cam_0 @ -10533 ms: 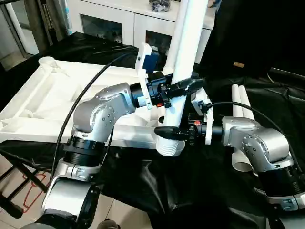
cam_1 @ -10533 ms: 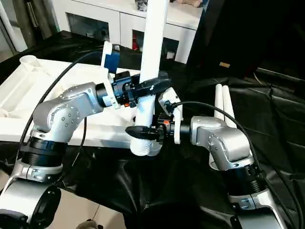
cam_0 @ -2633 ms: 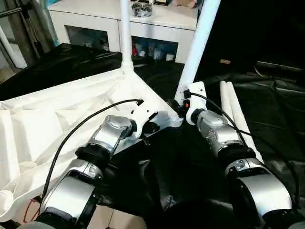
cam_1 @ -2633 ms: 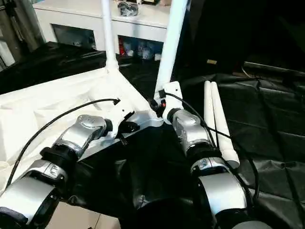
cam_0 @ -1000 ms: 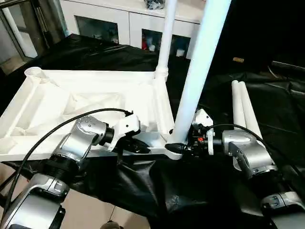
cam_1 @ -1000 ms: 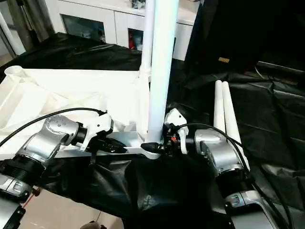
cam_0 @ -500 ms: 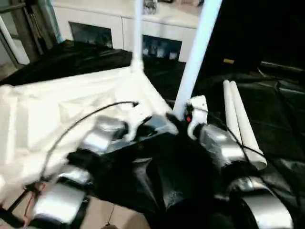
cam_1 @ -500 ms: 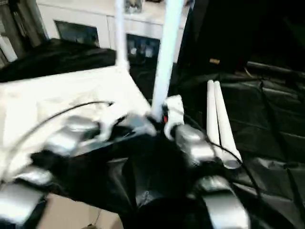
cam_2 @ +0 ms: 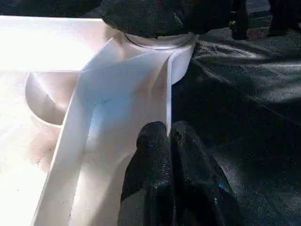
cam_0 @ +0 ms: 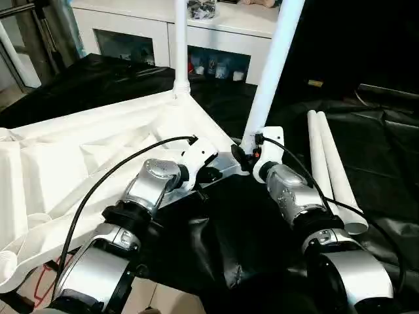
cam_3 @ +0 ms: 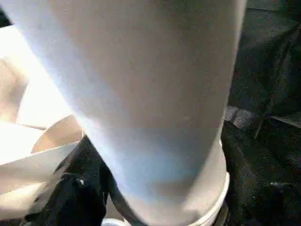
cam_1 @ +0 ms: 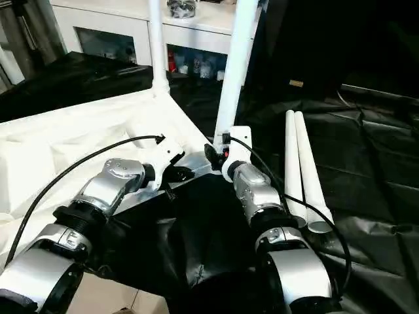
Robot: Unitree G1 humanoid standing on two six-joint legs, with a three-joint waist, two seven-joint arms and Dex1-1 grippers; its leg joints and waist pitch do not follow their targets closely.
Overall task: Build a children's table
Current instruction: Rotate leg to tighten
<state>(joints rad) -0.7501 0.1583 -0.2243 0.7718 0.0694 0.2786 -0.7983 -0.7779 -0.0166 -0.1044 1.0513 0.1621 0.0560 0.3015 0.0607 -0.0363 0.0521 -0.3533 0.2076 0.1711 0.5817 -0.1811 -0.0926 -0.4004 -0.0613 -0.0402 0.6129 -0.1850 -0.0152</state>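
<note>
Tabletop: the tabletop (cam_0: 98,147) lies underside up on the black cloth (cam_0: 249,229), ribs showing, its near corner between the two grippers.
Left gripper: the left gripper (cam_2: 168,139) has its two fingers pressed together on the thin rim wall, just short of the corner socket (cam_2: 160,40).
Right gripper: the right gripper (cam_0: 243,156) sits at the foot of the near leg (cam_0: 272,72), right at the socket; whether its fingers are clenched or slack I cannot tell.
Far leg: a second leg (cam_0: 179,46) stands upright in the corner beyond both grippers.
Spare legs: two spare legs (cam_0: 330,170) lie side by side on the cloth, to the right of the right arm.
Handling: likely light, stiff, hollow plastic, smooth enough to slip.
Where to hold: low on the leg, close to the socket, since a high grip would probably lever it askew; the rim wall looks thin and may flex under a hard pinch.
</note>
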